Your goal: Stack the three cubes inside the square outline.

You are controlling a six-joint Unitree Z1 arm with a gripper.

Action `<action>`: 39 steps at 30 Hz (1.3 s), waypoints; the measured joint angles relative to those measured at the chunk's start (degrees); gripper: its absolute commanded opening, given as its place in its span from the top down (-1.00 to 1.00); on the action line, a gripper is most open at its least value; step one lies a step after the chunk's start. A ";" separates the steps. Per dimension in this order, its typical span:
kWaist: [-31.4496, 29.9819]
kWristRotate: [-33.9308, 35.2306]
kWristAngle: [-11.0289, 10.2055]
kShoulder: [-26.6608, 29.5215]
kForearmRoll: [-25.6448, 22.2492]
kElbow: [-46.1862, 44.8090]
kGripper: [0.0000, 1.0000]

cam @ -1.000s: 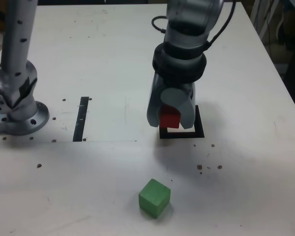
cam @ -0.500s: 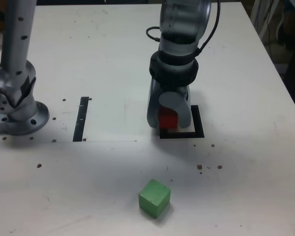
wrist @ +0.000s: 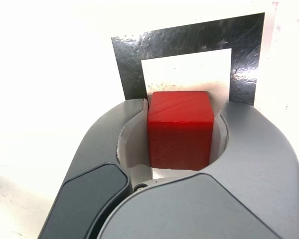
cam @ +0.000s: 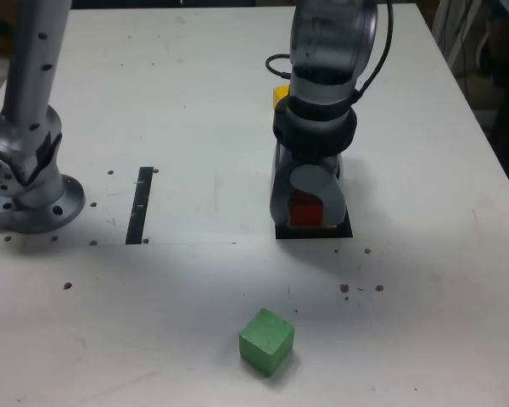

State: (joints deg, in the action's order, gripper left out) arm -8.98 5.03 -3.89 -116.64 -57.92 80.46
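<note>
My gripper (cam: 306, 212) is shut on the red cube (cam: 305, 209) and reaches down onto the square outline (cam: 314, 233). In the wrist view the red cube (wrist: 180, 128) sits between the two grey jaws of the gripper (wrist: 182, 107), low over the white centre of the black square outline (wrist: 189, 40). The green cube (cam: 266, 341) lies alone near the table's front edge. Only a corner of the yellow cube (cam: 280, 94) shows behind the arm, farther back on the table.
The arm's silver base (cam: 30, 199) stands at the exterior view's left. A straight black strip (cam: 140, 204) lies between the base and the square. Small dark specks (cam: 360, 287) dot the white tabletop. The table's edge (cam: 483, 127) runs down the exterior view's right.
The gripper has shifted toward the exterior view's right and lower with the red cube, now centred over the square. The yellow cube's corner has come into sight behind the arm.
</note>
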 measured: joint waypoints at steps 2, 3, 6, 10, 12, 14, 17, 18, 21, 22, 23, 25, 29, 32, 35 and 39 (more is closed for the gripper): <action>0.00 0.00 -0.03 -0.03 -0.01 0.12 0.19; 0.00 -0.05 -0.12 -0.08 -0.03 0.23 0.01; 0.00 -0.51 -0.38 -0.12 -0.21 0.41 -0.65; 0.00 -1.50 -0.66 -0.13 -0.67 0.78 -0.97; 0.00 -1.60 -0.62 -0.04 -1.26 0.88 -0.99; 0.00 -1.60 -0.28 0.71 -2.57 1.00 -0.99; 0.00 -1.60 0.08 3.93 -4.48 1.20 -0.99; 0.00 -1.60 0.01 5.47 -5.45 1.25 -0.99; 0.72 -1.99 -1.82 9.63 -7.81 1.25 -0.99; 1.69 -2.42 -2.55 11.04 -8.59 1.25 -0.99; 3.48 -2.99 -3.68 12.80 -9.44 1.25 -0.98; 7.10 -3.87 -5.40 15.20 -10.89 1.28 -0.98; 14.71 -6.52 -7.48 16.07 -13.86 1.81 -0.98; 20.64 -9.87 -7.52 15.05 -14.07 4.47 -0.99; 26.18 -13.95 -7.42 11.50 -13.85 8.49 -0.99; 32.68 -17.96 -6.47 6.60 -13.97 13.17 -0.99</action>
State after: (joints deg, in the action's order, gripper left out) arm 23.70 -12.93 -10.36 -110.05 -71.89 93.63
